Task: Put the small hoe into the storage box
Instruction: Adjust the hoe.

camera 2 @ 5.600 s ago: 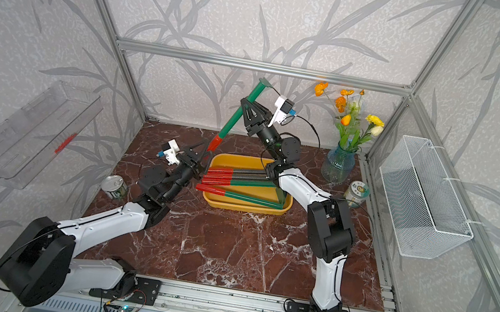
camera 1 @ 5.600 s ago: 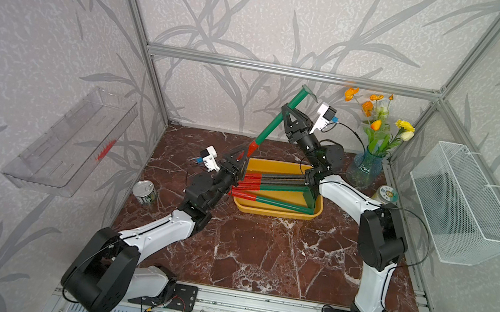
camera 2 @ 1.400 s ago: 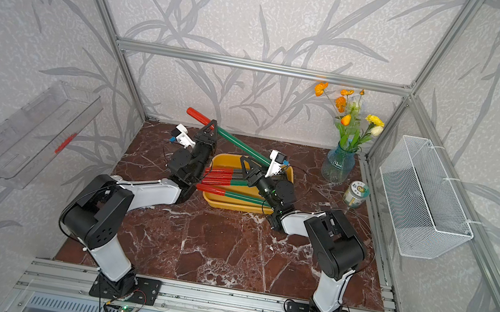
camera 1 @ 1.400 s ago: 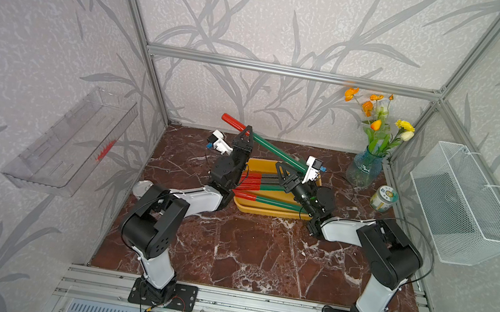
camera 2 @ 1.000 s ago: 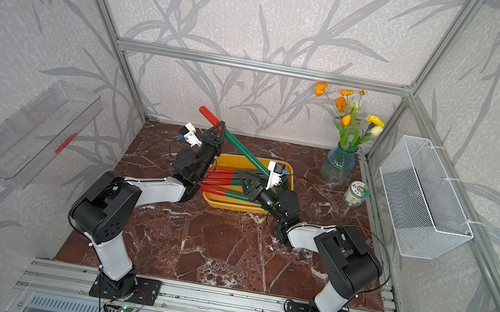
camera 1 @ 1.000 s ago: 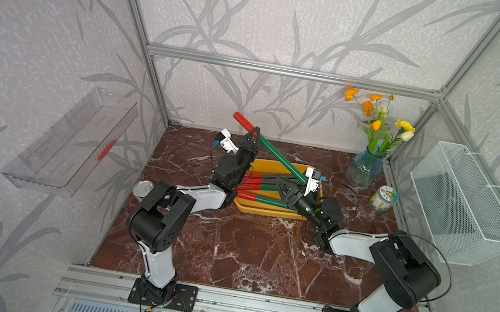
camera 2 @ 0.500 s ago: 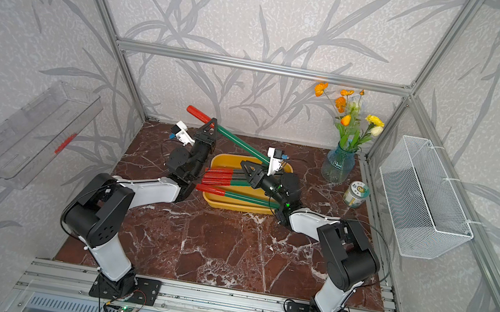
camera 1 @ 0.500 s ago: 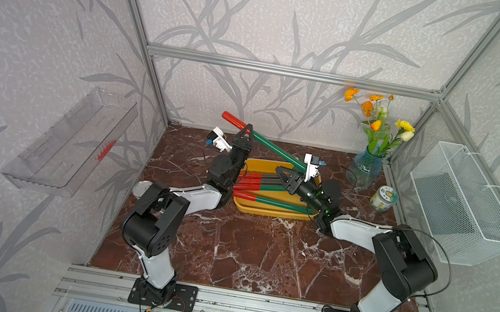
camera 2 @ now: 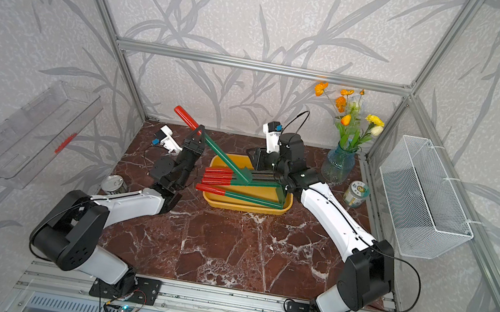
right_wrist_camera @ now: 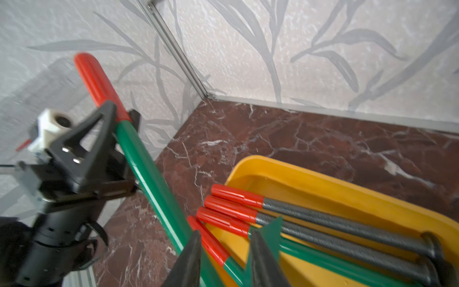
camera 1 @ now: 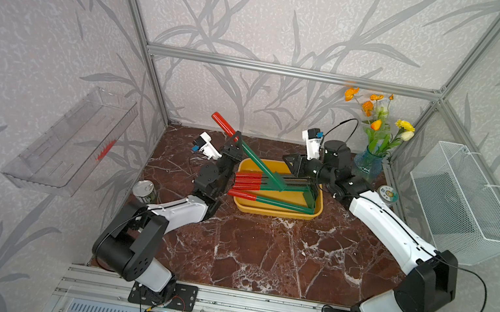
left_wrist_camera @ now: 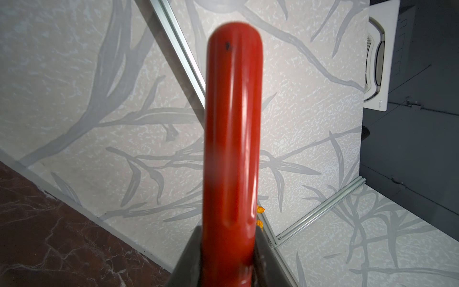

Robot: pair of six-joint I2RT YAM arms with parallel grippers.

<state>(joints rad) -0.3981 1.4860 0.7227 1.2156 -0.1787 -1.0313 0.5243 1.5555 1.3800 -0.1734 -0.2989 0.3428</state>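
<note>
The right tool point(camera 1: 287, 163) has let go and backed off right, slightly apart and empty. The small hoe point(camera 1: 258, 161) now hangs tilted, blade end over the storage box point(camera 1: 270, 211), and the left tool point(camera 1: 236, 141) still clamps its raised handle.

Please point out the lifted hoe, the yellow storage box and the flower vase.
lifted hoe point(camera 1: 258, 162): in a top view, middle of its green shaft.
storage box point(camera 1: 273, 212): in a top view, its near yellow wall.
vase point(camera 1: 367, 164): in a top view, its blue glass body.

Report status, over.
Left gripper shut on small hoe. Right gripper open, empty, at storage box. Hoe tilted, blade end over stored tools.
</note>
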